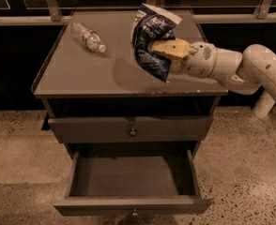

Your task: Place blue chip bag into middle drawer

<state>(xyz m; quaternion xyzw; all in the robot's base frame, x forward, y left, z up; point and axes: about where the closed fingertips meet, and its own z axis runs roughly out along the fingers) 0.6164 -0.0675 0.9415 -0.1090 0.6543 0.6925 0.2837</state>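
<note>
Now our hand (162, 48) grips the blue chip bag (149, 29), held at its fingertips just above the bench (77, 74). The middle drawer (128, 175) stands open below the hand, toward the camera. We should carry the bag past the bench edge before lowering, then let go low inside the drawer so it settles flat.

The claw (159, 48), over the cabinet top (81, 74), hides the right middle of the blue chip bag (152, 29).
</note>
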